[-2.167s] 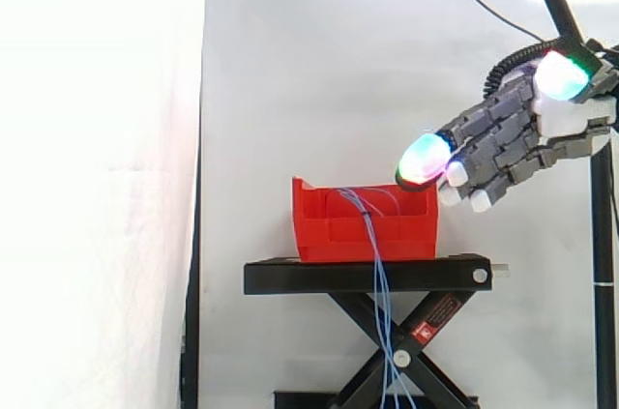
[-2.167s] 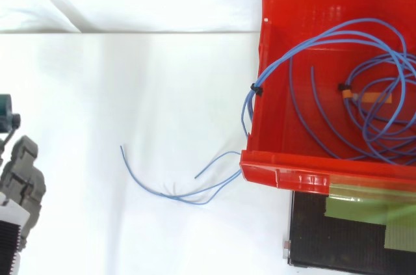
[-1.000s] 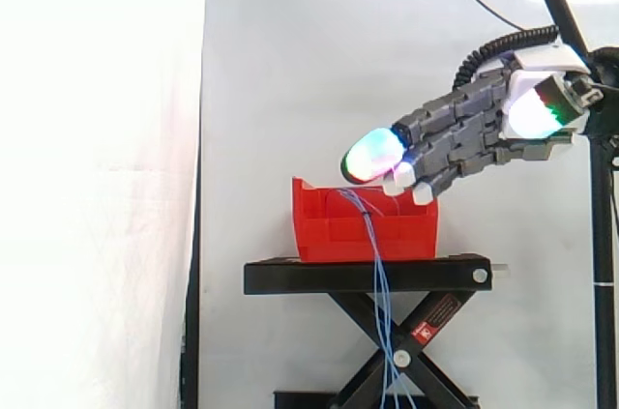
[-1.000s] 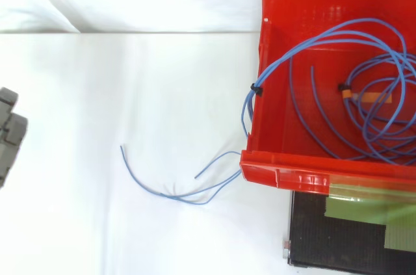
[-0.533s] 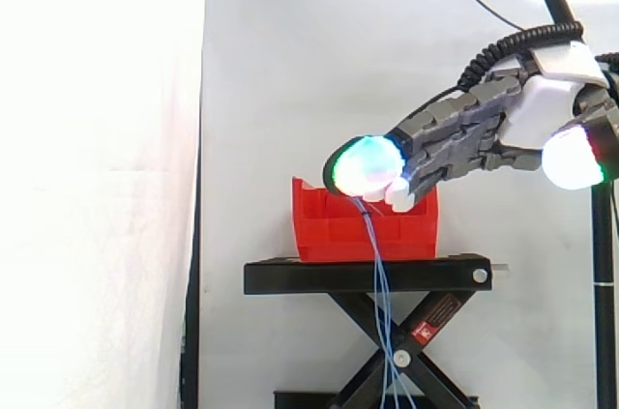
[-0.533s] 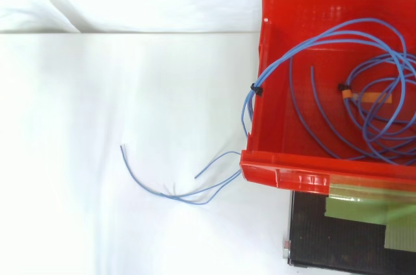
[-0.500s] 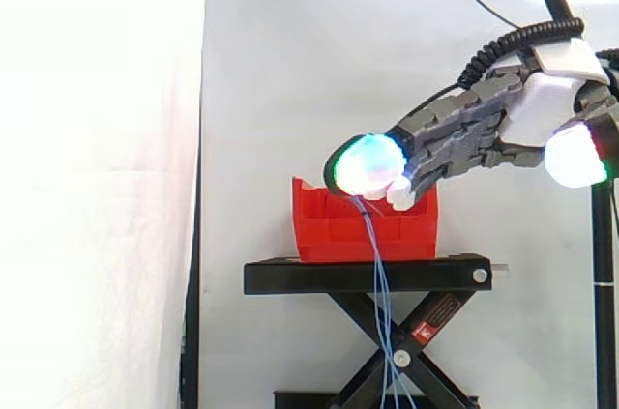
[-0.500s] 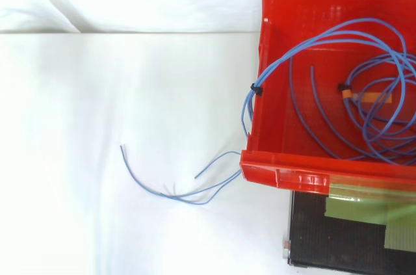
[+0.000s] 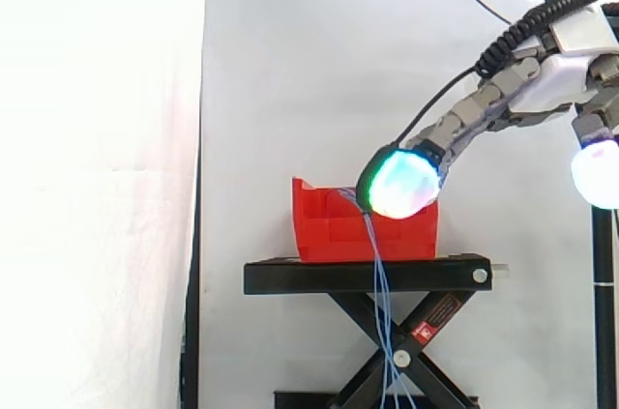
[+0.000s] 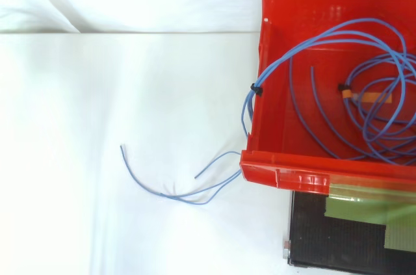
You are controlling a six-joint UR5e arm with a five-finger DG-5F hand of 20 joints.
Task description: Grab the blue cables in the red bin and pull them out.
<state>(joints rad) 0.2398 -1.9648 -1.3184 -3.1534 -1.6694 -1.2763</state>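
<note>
Seen level from the side, the robot's hand (image 9: pixel 542 90) reaches down from the upper right with its fingers (image 9: pixel 479 109) stretched straight and the thumb held well apart, nothing in its grasp. A cyan-green glowing pad (image 9: pixel 401 184) sits across the upper right corner of the red bin (image 9: pixel 329 225); whether it touches the bin or the wires cannot be told. The bin stands about in the middle of the black stand (image 9: pixel 368 277), and a bundle of blue cables (image 9: pixel 382 332) drops over the bin's near wall and hangs straight down past the stand's front edge and scissor legs. From above, the bin's inside is laid open: thin blue cables (image 10: pixel 383 93) loop in loose, overlapping coils across its floor, bound by a small black tie (image 10: pixel 257 90) at the left wall and an orange tag (image 10: pixel 348 95) farther in. Several loose ends (image 10: pixel 175 190) spill over the bin's lower left corner, curving against the white cloth (image 10: pixel 130 93).
</note>
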